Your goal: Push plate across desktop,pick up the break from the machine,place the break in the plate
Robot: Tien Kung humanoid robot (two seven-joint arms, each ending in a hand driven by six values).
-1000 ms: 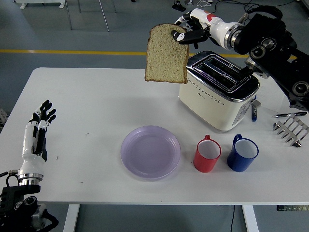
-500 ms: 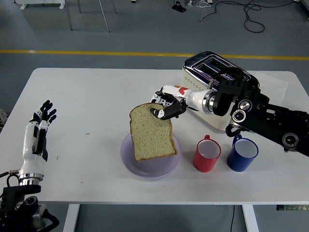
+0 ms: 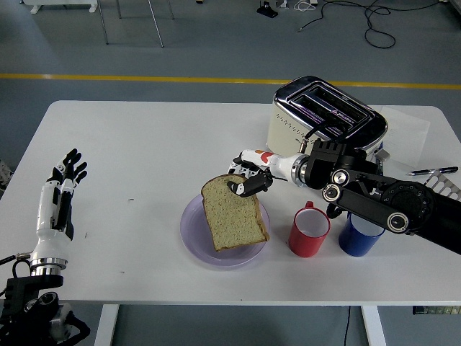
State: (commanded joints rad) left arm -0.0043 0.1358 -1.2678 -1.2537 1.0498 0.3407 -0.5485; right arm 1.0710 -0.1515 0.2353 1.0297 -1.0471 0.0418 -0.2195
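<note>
A slice of brown bread (image 3: 233,214) hangs low over the lilac plate (image 3: 194,238) at the table's front middle, its lower edge at or just above the plate. My right hand (image 3: 248,180) is shut on the bread's top edge. The cream and chrome toaster (image 3: 324,130) stands behind at the back right, its slots empty. My left hand (image 3: 63,180) rests open at the table's left edge, far from the plate.
A red mug (image 3: 310,231) and a blue mug (image 3: 360,231) stand right of the plate, under my right forearm (image 3: 374,202). A metal rack (image 3: 439,189) and a pen (image 3: 431,171) lie at the far right.
My right hand has carried the bread from high beside the toaster down to the plate, and in the last half second lowered it a little further and to the right.
</note>
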